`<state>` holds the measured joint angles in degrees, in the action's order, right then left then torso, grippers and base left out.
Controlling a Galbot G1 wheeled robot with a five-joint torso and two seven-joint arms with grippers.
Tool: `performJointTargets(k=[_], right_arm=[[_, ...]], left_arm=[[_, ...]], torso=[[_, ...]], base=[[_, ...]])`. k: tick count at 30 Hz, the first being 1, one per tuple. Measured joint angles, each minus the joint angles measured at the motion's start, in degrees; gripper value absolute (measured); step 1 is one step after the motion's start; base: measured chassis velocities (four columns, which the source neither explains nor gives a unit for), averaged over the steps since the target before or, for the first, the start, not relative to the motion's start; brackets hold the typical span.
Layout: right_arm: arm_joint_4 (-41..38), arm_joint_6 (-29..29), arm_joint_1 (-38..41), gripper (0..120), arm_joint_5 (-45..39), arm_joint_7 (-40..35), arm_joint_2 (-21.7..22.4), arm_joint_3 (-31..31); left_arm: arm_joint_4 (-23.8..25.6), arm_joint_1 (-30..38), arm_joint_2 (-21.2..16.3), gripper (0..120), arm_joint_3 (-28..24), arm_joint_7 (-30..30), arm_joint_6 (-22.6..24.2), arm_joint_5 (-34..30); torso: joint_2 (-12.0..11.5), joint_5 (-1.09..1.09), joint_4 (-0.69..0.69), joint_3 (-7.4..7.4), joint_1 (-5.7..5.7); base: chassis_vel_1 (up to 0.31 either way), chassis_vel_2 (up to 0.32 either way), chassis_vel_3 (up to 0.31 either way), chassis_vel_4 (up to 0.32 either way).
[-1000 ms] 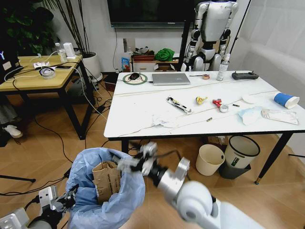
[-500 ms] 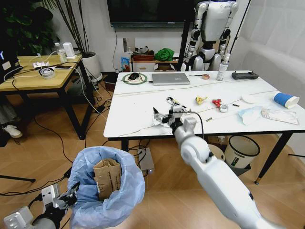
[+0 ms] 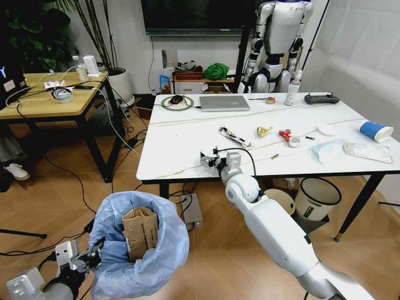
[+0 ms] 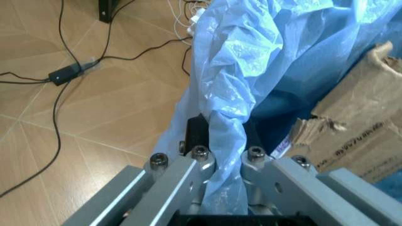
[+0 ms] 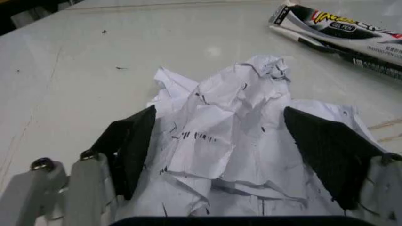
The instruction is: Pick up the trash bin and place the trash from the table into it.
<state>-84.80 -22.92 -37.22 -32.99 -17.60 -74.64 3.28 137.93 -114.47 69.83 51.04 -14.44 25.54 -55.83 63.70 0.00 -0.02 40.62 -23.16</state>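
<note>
2 grippers work: the left gripper (image 4: pixel 220 141) pinches the blue bag of the trash bin (image 3: pixel 139 250); the right gripper (image 5: pixel 220 155) stands wide open around crumpled white paper (image 5: pixel 232 122) on the bench (image 3: pixel 187 140).

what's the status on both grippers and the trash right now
Left gripper shut on trash bin bag rim, bin held low beside table. Right gripper open, straddling crumpled white paper on table. Nothing in the way.
</note>
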Motion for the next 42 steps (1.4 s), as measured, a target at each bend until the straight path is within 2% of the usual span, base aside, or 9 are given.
performJointTargets(k=[4, 7, 9, 13, 15, 21, 31, 34, 42], right_arm=[[-0.8, 0.1, -0.4, 66, -0.3, 0.1, 0.2, 0.0], [-1.6, 0.3, -0.8, 50, -0.6, 0.3, 0.4, 0.5], [-1.7, 0.4, -0.9, 49, -0.7, 0.3, 0.5, 0.5], [-2.3, 0.7, -1.0, 28, -1.2, 0.7, 1.1, 1.0], [-2.3, 0.7, -1.0, 25, -1.2, 0.8, 1.2, 1.0], [-4.6, 2.0, -1.8, 0, -3.0, 1.7, 2.4, 0.8], [-17.6, 9.3, -4.2, 0, -17.0, 9.2, 8.0, 2.2], [-26.0, 12.5, -4.3, 0, -23.6, 14.3, 12.3, 7.4], [-34.8, 16.5, -5.9, 0, -26.8, 20.7, 15.3, 19.7]], left_arm=[[0.0, 0.1, 0.0, 0, 0.0, 0.0, 0.0, -0.1], [-0.3, 0.5, -0.1, 0, -0.2, 0.0, 0.0, -0.1], [-0.3, 0.6, -0.1, 0, -0.2, 0.0, 0.0, -0.1], [-0.5, 0.9, -0.1, 0, -0.3, -0.1, 0.0, -0.2], [-0.5, 0.9, -0.1, 0, -0.3, -0.1, 0.0, -0.2], [-0.5, 1.1, -0.1, 0, -0.6, -0.1, 0.1, -0.3], [-0.6, 1.1, -0.3, 0, -1.0, -0.2, 0.1, -0.3], [-0.4, 1.2, -0.3, 0, -0.9, -0.3, 0.2, -0.7], [0.2, 1.0, -0.2, 0, -0.4, -0.4, 0.4, -1.2]], torso=[[0.0, 0.0, 0.0, 0.0, 0.0], [0.0, 0.0, 0.02, 0.0, 0.0], [0.0, 0.0, 0.02, 0.0, 0.0], [0.0, 0.0, 0.02, 0.0, 0.0], [0.0, 0.0, 0.02, 0.0, 0.0], [0.0, 0.01, 0.02, 0.0, 0.0], [0.0, 0.01, 0.01, 0.0, 0.01], [0.0, 0.0, 0.01, 0.0, 0.01], [0.0, 0.0, 0.01, -0.01, 0.02]], base=[[0.0, 0.0, 0.0, 0.0], [0.0, 0.0, 0.0, 0.0], [0.0, 0.0, 0.0, 0.0], [0.0, 0.0, 0.0, 0.0], [0.0, 0.0, 0.0, 0.0], [0.0, 0.0, 0.0, 0.0], [0.0, 0.0, 0.0, 0.0], [0.0, 0.0, 0.0, 0.0], [0.0, 0.0, 0.0, 0.0]])
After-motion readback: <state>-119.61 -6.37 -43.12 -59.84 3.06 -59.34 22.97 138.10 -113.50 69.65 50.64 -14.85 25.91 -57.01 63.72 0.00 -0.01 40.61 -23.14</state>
